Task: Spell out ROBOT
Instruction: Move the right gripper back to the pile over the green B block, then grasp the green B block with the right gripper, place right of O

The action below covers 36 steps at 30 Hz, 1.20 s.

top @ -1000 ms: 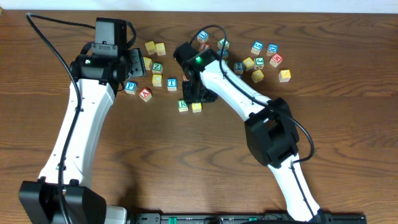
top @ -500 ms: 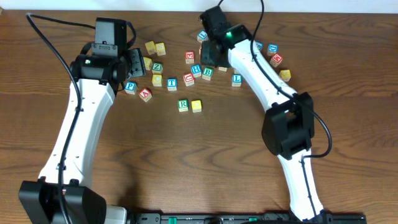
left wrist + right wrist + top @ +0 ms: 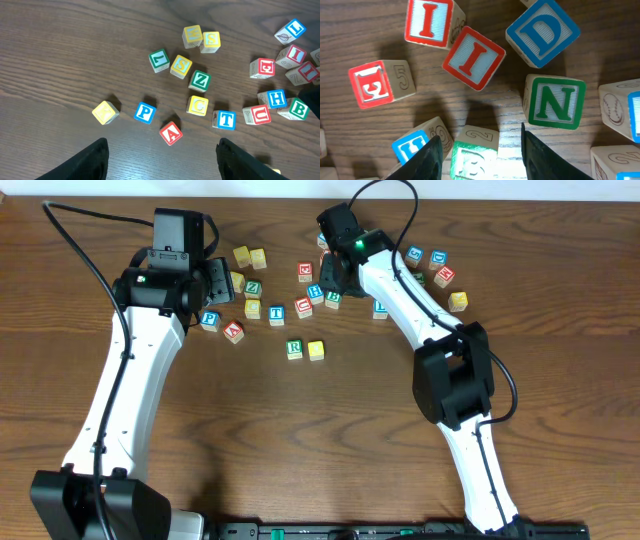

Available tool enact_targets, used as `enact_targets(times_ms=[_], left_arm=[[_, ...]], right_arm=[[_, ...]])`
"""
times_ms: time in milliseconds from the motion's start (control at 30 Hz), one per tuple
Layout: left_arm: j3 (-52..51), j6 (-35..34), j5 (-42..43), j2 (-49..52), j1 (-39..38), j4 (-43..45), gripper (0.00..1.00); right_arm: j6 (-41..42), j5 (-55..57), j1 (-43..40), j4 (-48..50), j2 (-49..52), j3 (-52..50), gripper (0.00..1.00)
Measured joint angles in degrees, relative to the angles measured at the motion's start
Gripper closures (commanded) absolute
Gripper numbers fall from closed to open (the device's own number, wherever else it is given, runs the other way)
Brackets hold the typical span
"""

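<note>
A green R block (image 3: 294,349) and a yellow block (image 3: 316,350) whose letter I cannot read stand side by side on the table, in front of the block cluster. My right gripper (image 3: 334,284) is open over the back cluster. In the right wrist view its fingers (image 3: 480,161) straddle a green B block (image 3: 476,155) without closing on it. A blue T block (image 3: 277,311) lies left of there and also shows in the left wrist view (image 3: 226,119). My left gripper (image 3: 222,282) is open and empty, hovering above a red A block (image 3: 171,133).
Around the B block are a blue H block (image 3: 412,147), a green N block (image 3: 555,101), red I blocks (image 3: 473,57) and a blue D block (image 3: 543,31). Near the left gripper lie a blue P (image 3: 145,112), a yellow C (image 3: 198,105) and a green Z (image 3: 200,80). More blocks (image 3: 440,270) sit at the back right.
My right gripper has left the yellow block beside the R and swung to the back cluster, now lowered over the green B block. The left arm has not moved.
</note>
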Motion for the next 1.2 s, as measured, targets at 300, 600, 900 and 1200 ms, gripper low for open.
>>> enact_targets(times_ms=[300, 600, 900, 1200], left_arm=[[0.0, 0.0, 0.0, 0.0, 0.0, 0.0, 0.31], [0.0, 0.0, 0.0, 0.0, 0.0, 0.0, 0.32], [0.0, 0.0, 0.0, 0.0, 0.0, 0.0, 0.31], [0.0, 0.0, 0.0, 0.0, 0.0, 0.0, 0.32]], right_arm=[[0.9, -0.2, 0.5, 0.0, 1.0, 0.0, 0.54], [1.1, 0.1, 1.4, 0.6, 1.2, 0.0, 0.54], [1.4, 0.1, 1.4, 0.4, 1.2, 0.0, 0.62], [1.4, 0.1, 1.0, 0.2, 2.7, -0.4, 0.59]])
